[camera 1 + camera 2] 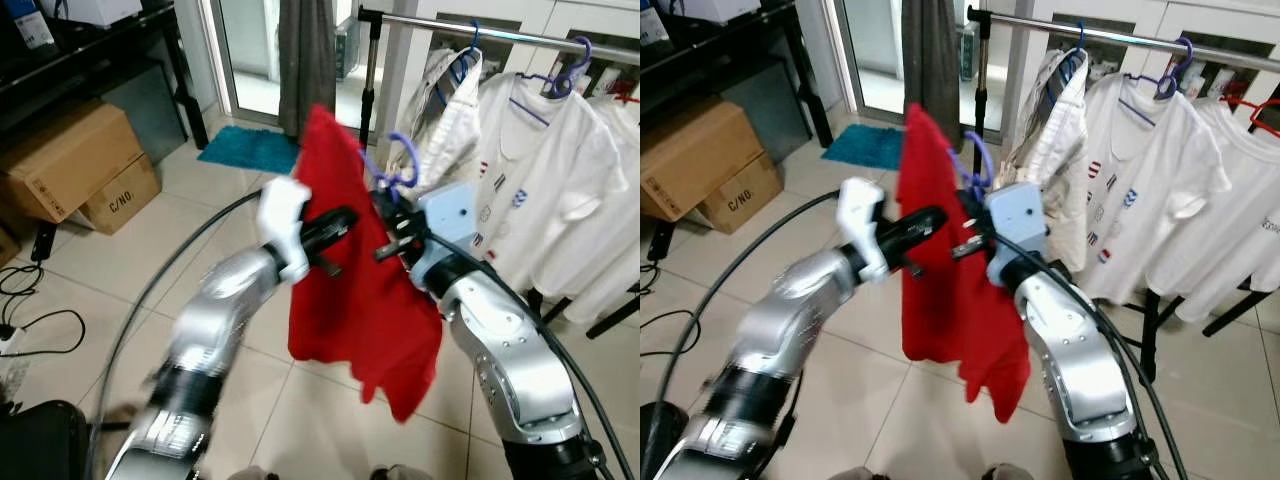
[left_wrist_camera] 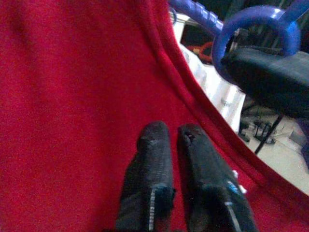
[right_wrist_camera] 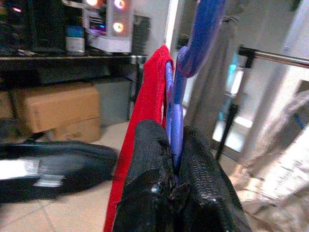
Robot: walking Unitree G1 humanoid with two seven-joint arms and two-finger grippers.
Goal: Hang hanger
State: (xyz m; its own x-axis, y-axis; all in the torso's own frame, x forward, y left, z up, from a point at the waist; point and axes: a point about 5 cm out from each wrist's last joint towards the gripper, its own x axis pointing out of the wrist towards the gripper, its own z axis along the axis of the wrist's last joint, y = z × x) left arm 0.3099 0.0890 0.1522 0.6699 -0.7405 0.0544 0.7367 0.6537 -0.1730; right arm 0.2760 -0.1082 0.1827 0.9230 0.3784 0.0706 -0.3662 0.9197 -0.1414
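Note:
A red garment (image 1: 360, 300) hangs on a purple-blue hanger (image 1: 405, 160), held up in front of me. My right gripper (image 1: 392, 246) is shut on the hanger's neck just below the hook; the right wrist view shows the blue stem (image 3: 200, 38) pinched between the fingers (image 3: 145, 159), with the red cloth (image 3: 149, 92) beside it. My left gripper (image 1: 335, 228) reaches in from the left. Its fingers (image 2: 154, 154) lie together flat against the cloth (image 2: 72, 96), and nothing shows between them. The clothes rail (image 1: 480, 32) runs across the back right, above and beyond the hanger.
White shirts (image 1: 540, 170) on blue hangers crowd the rail at the right. Cardboard boxes (image 1: 70, 160) stand under a dark shelf on the left, and cables (image 1: 30, 330) lie on the tiled floor. A teal mat (image 1: 250, 150) lies by the doorway and grey curtain.

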